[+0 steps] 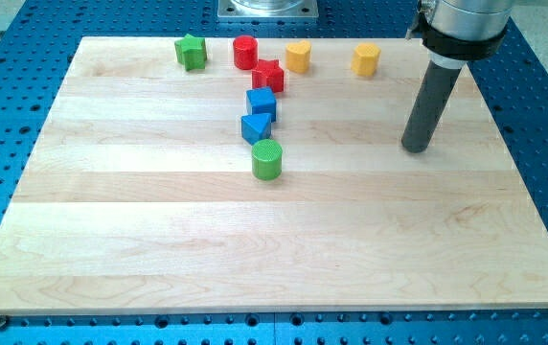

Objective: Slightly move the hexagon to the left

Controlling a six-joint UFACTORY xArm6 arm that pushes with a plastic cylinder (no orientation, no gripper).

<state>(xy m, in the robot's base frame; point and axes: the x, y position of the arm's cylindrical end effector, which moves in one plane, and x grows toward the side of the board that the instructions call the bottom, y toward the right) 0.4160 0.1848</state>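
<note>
The yellow hexagon point(366, 59) sits near the board's top edge, right of centre. A yellow heart-shaped block point(298, 57) lies to its left. My tip point(414, 149) rests on the board below and to the right of the hexagon, well apart from it. The dark rod rises from the tip toward the view's top right.
A green star point(191, 52), a red cylinder point(245, 52) and a red star point(268, 76) lie along the top. A blue cube point(262, 102), a blue triangle point(256, 127) and a green cylinder point(267, 159) form a column at centre. The wooden board point(255, 249) sits on a blue perforated table.
</note>
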